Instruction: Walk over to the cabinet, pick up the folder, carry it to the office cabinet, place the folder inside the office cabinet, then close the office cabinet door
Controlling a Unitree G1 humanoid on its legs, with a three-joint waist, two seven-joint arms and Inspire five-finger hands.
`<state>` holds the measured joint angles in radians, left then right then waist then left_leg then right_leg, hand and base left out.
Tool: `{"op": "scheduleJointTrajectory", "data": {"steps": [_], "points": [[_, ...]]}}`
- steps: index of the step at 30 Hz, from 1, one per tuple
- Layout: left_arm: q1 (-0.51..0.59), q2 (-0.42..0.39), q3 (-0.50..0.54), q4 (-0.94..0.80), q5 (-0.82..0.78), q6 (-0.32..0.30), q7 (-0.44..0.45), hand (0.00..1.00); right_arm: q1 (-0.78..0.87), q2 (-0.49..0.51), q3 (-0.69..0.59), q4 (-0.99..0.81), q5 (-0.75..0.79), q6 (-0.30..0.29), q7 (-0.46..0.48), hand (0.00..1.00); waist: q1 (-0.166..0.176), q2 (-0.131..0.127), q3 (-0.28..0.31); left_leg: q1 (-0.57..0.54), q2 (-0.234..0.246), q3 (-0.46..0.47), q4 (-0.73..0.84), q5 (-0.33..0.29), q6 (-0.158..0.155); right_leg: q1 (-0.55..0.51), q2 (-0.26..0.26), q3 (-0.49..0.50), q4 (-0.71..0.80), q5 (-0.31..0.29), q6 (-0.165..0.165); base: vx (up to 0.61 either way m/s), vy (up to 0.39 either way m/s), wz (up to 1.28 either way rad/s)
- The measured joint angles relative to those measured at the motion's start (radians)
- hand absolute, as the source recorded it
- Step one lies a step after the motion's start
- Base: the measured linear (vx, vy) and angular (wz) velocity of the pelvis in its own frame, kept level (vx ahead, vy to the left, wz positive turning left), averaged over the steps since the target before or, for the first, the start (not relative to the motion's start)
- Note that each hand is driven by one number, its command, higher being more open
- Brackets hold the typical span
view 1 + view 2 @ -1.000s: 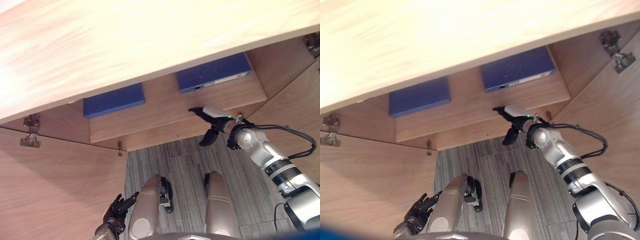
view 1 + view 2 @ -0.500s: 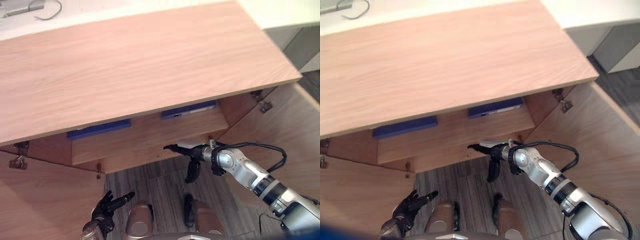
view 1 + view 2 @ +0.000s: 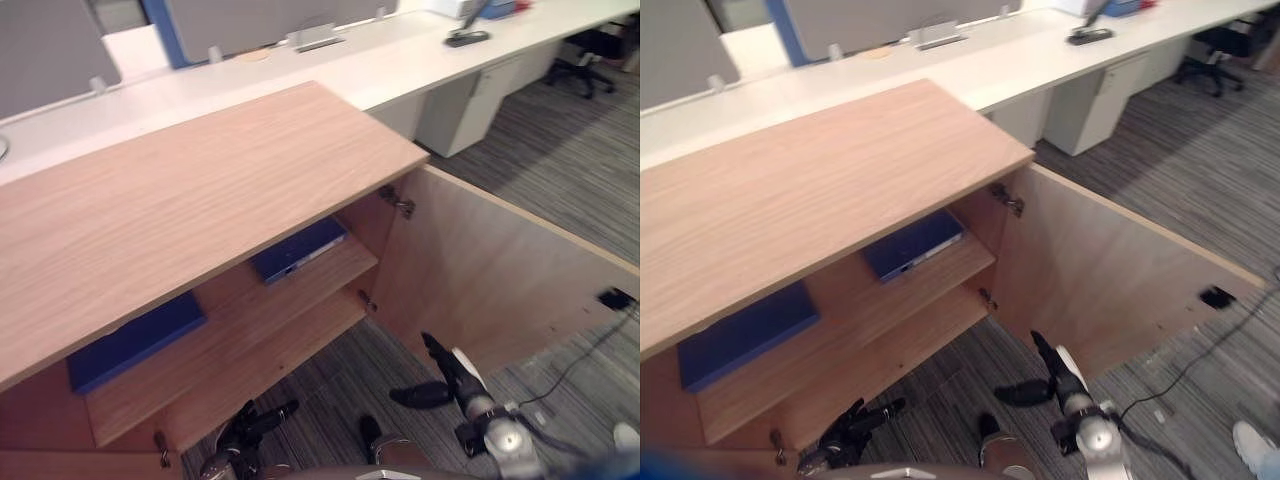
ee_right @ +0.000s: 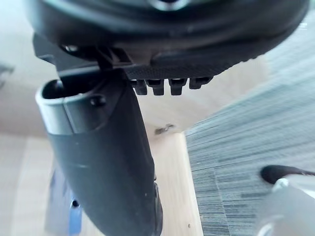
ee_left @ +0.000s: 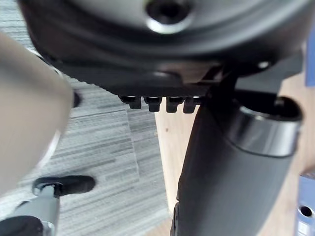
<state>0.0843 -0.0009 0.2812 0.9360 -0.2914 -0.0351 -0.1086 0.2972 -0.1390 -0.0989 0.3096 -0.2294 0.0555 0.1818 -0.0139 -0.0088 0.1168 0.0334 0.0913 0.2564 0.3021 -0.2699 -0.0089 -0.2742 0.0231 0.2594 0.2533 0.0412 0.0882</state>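
The head camera has swung upward since half a second ago, so the light wooden office cabinet [image 3: 180, 190] is now seen from above its top, with a long white desk [image 3: 400, 60] behind it. Measured against the cabinet, the right hand [image 3: 452, 375] has left the front edge of the inner shelf [image 3: 250, 320]. It now hangs higher, over the grey striped carpet [image 3: 560, 130], just in front of the open wooden cabinet door [image 3: 500, 270]. The dark blue flat folder [image 3: 300, 250] lies on the shelf, up and to the left of that hand and well apart from it. A second dark blue folder [image 3: 135, 340] lies further left, its back end hidden under the cabinet top. In the right wrist view the thumb covers most of a blue folder, and I cannot tell which one. The right hand is released, fingers straight, thumb splayed, holding nothing. The left hand [image 3: 245, 438], low before the cabinet, is likewise slack and empty.
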Motion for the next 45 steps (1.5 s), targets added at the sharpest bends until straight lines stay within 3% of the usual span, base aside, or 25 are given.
{"op": "scheduleJointTrajectory", "data": {"steps": [1,2,5,8,9,10,13,16,21,30,39,45], "points": [[-0.006,-0.005,0.003,-0.011,-0.022,-0.004,0.008,1.0,0.005,0.031,-0.022,0.009,0.016,0.016,-0.027,1.0,0.006,-0.013,0.006,0.002,0.001,0.043,0.005,0.01,0.017,-0.007,-0.057,-0.134,-0.012,-0.027,-0.047,-0.23,0.022,-0.94],[-0.007,-0.018,0.001,-0.011,-0.036,-0.007,0.014,1.0,0.009,0.061,-0.044,0.013,0.042,0.022,-0.049,1.0,0.01,-0.005,0.009,0.024,0.019,0.078,-0.009,0.016,0.016,-0.005,-0.123,-0.32,0.003,-0.057,-0.086,-0.2,0.032,-0.95],[0.002,-0.005,0.015,0.006,-0.052,-0.008,0.031,1.0,0.012,0.109,-0.046,0.013,0.084,0.022,-0.077,1.0,0.012,-0.022,-0.006,0.065,0.065,0.176,-0.015,0.026,-0.01,-0.037,-0.235,-0.466,0.224,-0.097,-0.115,-0.14,-0.076,-0.95],[0.007,0.009,0.02,0.022,-0.052,-0.008,0.034,1.0,0.012,0.122,-0.075,0.013,0.103,0.021,-0.085,1.0,0.014,-0.031,-0.017,0.096,0.11,0.219,-0.021,0.04,-0.058,0.014,-0.309,-0.48,0.295,-0.128,-0.111,0.03,-0.269,-0.67],[0.012,0.032,0.023,0.032,-0.05,-0.007,0.03,1.0,0.012,0.138,-0.094,0.021,0.116,0.021,-0.092,1.0,0.013,-0.062,-0.038,0.109,0.104,0.231,-0.029,0.048,-0.085,0.054,-0.329,-0.472,0.222,-0.126,-0.007,0.14,-0.418,-0.77],[0.007,0.037,0.048,0.074,-0.049,-0.003,0.025,1.0,-0.013,0.136,-0.127,0.056,0.116,0.021,-0.1,1.0,0.015,-0.054,-0.045,0.119,0.119,0.218,-0.058,0.059,-0.1,0.071,-0.279,-0.469,0.174,-0.134,0.023,0.11,-0.318,-0.75],[0.011,0.024,0.059,0.139,-0.024,0.005,-0.007,1.0,-0.048,0.107,-0.218,0.134,0.125,0.022,-0.125,1.0,0.011,-0.005,-0.074,0.163,0.115,0.15,-0.18,0.104,-0.079,0.074,-0.176,-0.426,0.104,-0.106,-0.009,0.03,-0.133,-0.78],[0.007,0.026,0.058,0.156,-0.009,0.015,-0.009,1.0,-0.052,0.055,-0.251,0.193,0.136,0.028,-0.138,1.0,0.002,0.007,-0.082,0.165,0.133,0.149,-0.197,0.115,-0.08,0.069,-0.132,-0.412,0.071,-0.087,-0.024,0.0,-0.083,-0.34],[0.01,0.039,0.017,0.156,0.029,0.015,-0.001,1.0,-0.081,0.033,-0.297,0.217,0.157,0.032,-0.164,1.0,-0.005,0.013,-0.086,0.16,0.133,0.145,-0.212,0.134,-0.114,0.099,-0.117,-0.406,-0.021,-0.019,-0.023,-0.02,0.032,-0.06],[0.03,0.076,-0.069,0.154,0.109,0.002,0.016,1.0,-0.295,-0.037,-0.304,0.23,0.239,-0.001,-0.228,1.0,0.008,0.022,-0.092,0.151,0.102,0.082,-0.23,0.134,-0.117,0.188,-0.119,-0.4,-0.218,0.092,-0.013,-0.05,0.03,0.06],[0.056,0.1,-0.07,0.155,0.185,0.001,0.038,1.0,-0.545,-0.149,-0.268,0.356,0.356,-0.046,-0.259,1.0,0.018,0.035,-0.099,0.124,0.095,0.007,-0.241,0.141,-0.114,0.196,-0.119,-0.426,-0.252,0.107,-0.014,0.02,0.004,0.11],[0.06,0.111,-0.102,0.155,0.185,0.0,0.037,1.0,-0.614,-0.156,-0.196,0.484,0.484,-0.055,-0.241,1.0,0.034,0.032,-0.098,0.123,0.095,-0.02,-0.241,0.141,-0.113,0.22,-0.122,-0.451,-0.271,0.108,-0.015,0.0,0.006,0.13]]}}
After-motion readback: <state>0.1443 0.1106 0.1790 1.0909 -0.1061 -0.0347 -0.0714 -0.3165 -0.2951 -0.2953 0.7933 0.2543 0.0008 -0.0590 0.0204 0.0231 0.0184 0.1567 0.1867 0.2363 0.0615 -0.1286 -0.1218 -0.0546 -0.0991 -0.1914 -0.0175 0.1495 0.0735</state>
